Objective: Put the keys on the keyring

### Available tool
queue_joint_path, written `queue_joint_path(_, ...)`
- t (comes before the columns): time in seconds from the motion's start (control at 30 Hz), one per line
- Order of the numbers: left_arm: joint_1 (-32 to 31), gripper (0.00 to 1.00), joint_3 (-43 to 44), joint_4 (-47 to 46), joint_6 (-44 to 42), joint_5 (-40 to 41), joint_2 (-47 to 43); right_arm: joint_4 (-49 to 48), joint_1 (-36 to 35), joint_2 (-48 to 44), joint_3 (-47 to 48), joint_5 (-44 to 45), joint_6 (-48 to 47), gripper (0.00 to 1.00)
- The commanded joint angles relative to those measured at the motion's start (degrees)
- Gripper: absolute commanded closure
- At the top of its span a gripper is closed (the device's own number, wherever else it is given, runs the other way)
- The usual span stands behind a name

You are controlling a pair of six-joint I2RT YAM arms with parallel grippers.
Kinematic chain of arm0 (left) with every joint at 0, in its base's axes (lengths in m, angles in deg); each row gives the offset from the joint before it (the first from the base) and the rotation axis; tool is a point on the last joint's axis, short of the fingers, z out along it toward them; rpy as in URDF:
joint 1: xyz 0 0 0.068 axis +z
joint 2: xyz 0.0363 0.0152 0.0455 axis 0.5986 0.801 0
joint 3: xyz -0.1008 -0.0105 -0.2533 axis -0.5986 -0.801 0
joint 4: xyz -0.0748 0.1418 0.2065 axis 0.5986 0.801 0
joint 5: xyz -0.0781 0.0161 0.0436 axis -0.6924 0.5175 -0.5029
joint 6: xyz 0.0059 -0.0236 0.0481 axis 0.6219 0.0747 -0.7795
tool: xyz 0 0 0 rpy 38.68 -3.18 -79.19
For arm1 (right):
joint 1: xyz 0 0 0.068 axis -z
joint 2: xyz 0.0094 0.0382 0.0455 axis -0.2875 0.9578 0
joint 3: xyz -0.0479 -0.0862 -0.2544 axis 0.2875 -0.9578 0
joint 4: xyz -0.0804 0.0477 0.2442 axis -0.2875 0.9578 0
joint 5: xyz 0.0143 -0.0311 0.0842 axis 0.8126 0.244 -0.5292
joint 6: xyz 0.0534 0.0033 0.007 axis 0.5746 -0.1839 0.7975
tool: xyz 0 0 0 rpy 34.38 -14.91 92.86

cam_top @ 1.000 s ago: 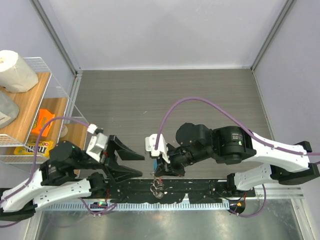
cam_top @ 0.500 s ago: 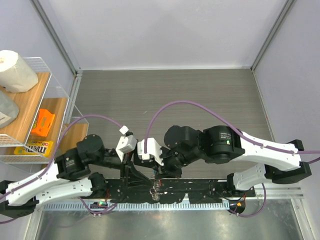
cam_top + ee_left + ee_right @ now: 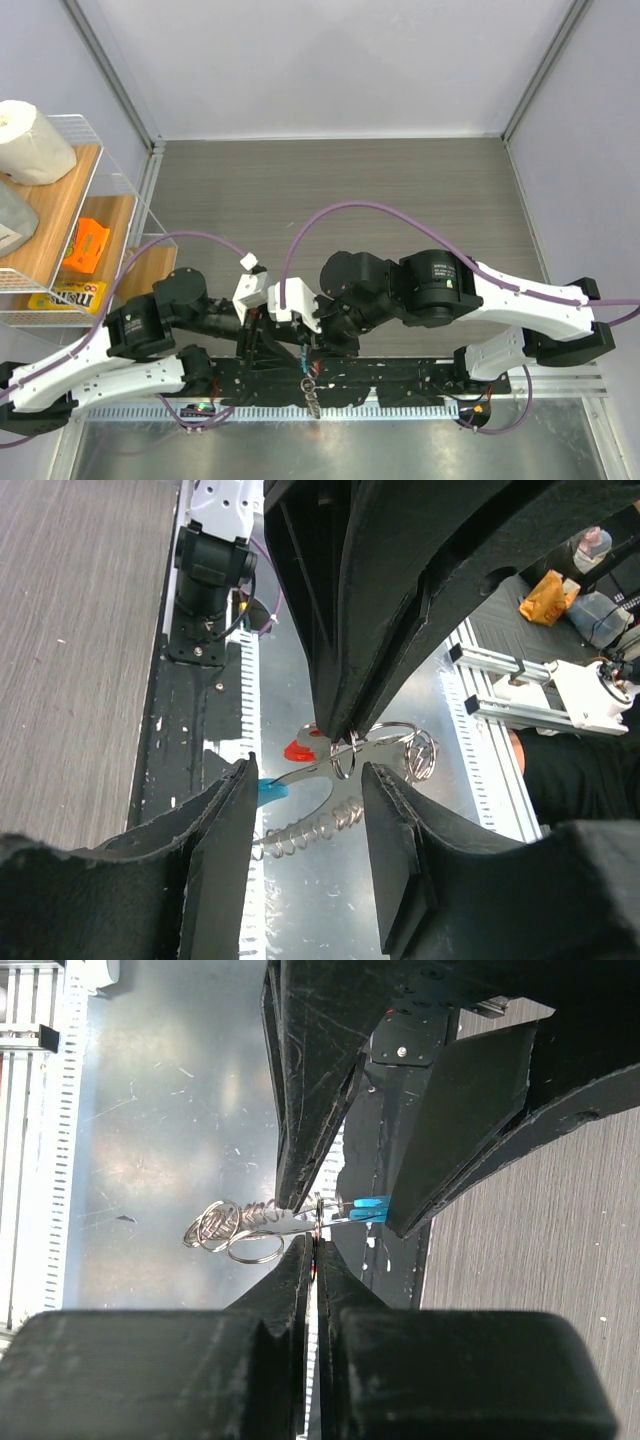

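Observation:
My right gripper (image 3: 315, 1247) is shut, pinching a small metal ring (image 3: 299, 750) at its fingertips. The silvery keyring (image 3: 229, 1230) with its loops and coiled chain (image 3: 318, 830) hangs from that same spot, and its light-blue tag (image 3: 268, 790) pokes out sideways. My left gripper (image 3: 308, 815) is open, its fingers (image 3: 225, 860) standing on either side of the tag and chain; the blue tag lies against one finger. From above, both grippers meet over the near rail, with the blue tag (image 3: 303, 354) and the dangling keyring (image 3: 312, 390) below them.
A wire shelf (image 3: 110, 180) at the left holds a paper roll (image 3: 30, 140), an orange packet (image 3: 88, 245) and a yellow pack (image 3: 75, 296). The black base rail (image 3: 400, 380) and a metal sheet (image 3: 330, 445) lie under the grippers; the wood-grain table (image 3: 340, 200) stretches behind.
My left arm swung right until its fingers flank the keyring held by the right gripper; its jaws narrowed. The right arm shifted slightly left.

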Motion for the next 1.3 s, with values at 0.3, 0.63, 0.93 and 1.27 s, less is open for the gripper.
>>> queue_joint_path(0.3, 0.0, 0.53, 5.5, 5.6, -2.2, -0.7, 1.1, -1.4, -0.2, -0.2, 1.3, 0.1, 0.3, 0.94)
queue_joint_path(0.63, -0.1, 0.48, 9.5, 10.0, -3.5, 1.8, 1.0, -4.2, -0.3, -1.7, -1.7, -0.7, 0.9, 0.94)
queue_joint_path(0.93, 0.0, 0.63, 9.4, 13.4, -3.8, 1.0, 2.2, -6.9, 0.0, -2.4, -2.3, -0.5, 0.0, 0.94)
queue_joint_path(1.27, 0.0, 0.71, 8.8, 14.2, -3.9, -0.2, 2.5, -7.8, 0.0, -2.0, -1.8, -1.0, -0.5, 0.94)
